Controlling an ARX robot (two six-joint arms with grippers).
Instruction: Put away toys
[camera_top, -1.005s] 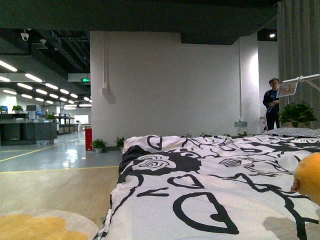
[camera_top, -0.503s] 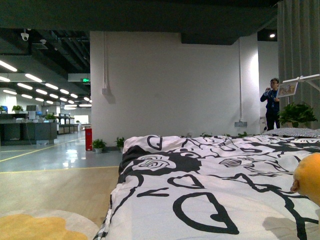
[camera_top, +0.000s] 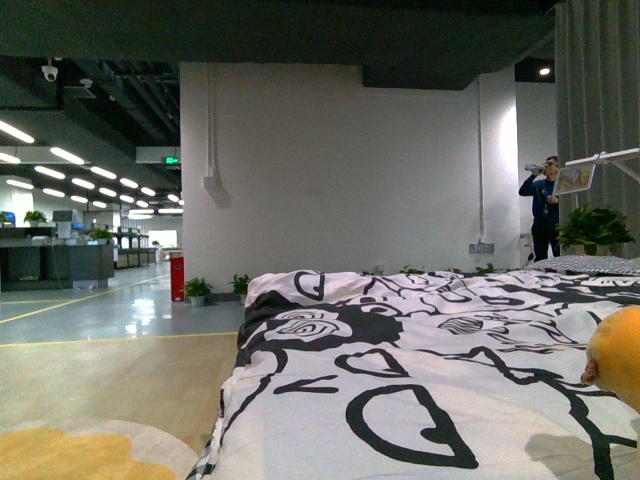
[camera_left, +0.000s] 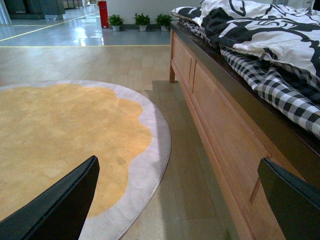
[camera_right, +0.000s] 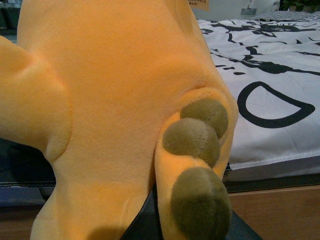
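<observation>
The plush animal (camera_top: 618, 352), orange-yellow, shows only as a rounded edge at the far right of the front view, over the black-and-white duvet (camera_top: 420, 360). It fills the right wrist view, where the plush animal (camera_right: 115, 100) has a paw with olive-brown toe pads. My right gripper (camera_right: 192, 225) is shut on the plush animal at that paw, and its dark fingers (camera_right: 147, 222) are mostly hidden by the fabric. My left gripper (camera_left: 177, 200) is open and holds nothing, low over the floor beside the bed frame (camera_left: 225, 130).
The bed with the patterned duvet takes up the right half of the front view. A round yellow rug (camera_left: 60, 130) with a grey border lies on the wooden floor to the bed's left. A person (camera_top: 543, 205) stands far behind, near potted plants (camera_top: 595, 228).
The person in the background has raised a bottle to the mouth. The plush animal and both grippers have not visibly moved.
</observation>
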